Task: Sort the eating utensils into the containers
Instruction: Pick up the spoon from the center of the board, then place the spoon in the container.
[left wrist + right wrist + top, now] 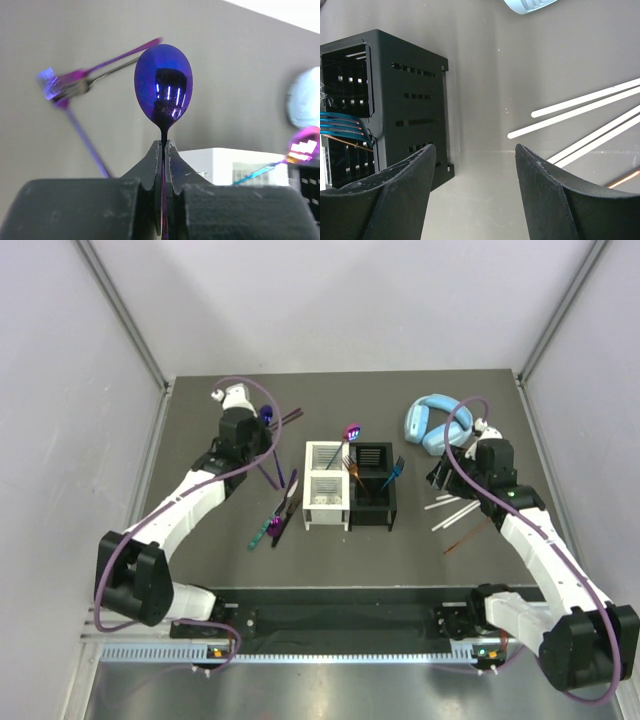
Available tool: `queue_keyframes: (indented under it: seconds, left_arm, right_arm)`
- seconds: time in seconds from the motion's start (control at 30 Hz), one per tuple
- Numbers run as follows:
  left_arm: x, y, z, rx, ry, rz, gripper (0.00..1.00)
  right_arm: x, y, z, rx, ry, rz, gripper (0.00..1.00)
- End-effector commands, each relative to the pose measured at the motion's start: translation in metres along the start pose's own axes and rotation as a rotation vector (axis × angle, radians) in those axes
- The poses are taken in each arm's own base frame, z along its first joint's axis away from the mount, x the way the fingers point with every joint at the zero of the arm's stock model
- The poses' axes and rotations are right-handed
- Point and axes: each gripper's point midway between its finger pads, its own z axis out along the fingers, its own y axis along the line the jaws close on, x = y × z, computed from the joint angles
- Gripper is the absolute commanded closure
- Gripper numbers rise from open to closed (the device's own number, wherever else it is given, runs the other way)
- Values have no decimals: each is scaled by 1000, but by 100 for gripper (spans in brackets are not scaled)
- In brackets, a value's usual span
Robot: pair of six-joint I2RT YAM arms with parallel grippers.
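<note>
My left gripper (261,433) is shut on the neck of an iridescent purple-blue spoon (163,82), held upright above the mat at the back left, left of the white caddy (326,498). The white caddy holds a purple spoon; next to it, the black caddy (373,502) holds a brown fork (351,466) and a blue fork (396,469). A green-handled knife (262,531) and purple cutlery (285,502) lie left of the white caddy. My right gripper (475,146) hangs open over bare mat, right of the black caddy (410,95), with white sticks (580,106) and a brown stick (625,177) to its right.
Light-blue headphones (433,421) lie at the back right, just behind my right gripper. A dark thin stick (291,417) lies behind the left gripper. Grey walls close in the mat on three sides.
</note>
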Motion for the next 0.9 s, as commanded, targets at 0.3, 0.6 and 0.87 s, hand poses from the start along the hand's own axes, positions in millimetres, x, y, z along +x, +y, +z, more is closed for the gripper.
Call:
queue_keyframes:
  seconds: [0.3, 0.6, 0.87]
  left_arm:
    - [-66, -143, -5, 330, -278, 249, 100]
    - [-43, -174, 10, 369, -285, 294, 100]
    - [-12, -179, 19, 362, -277, 324, 100]
  right_arm:
    - [-10, 1, -3, -10, -37, 0, 35]
    - [-13, 2, -3, -6, -36, -6, 35]
    - [-10, -2, -2, 3, -30, -5, 35]
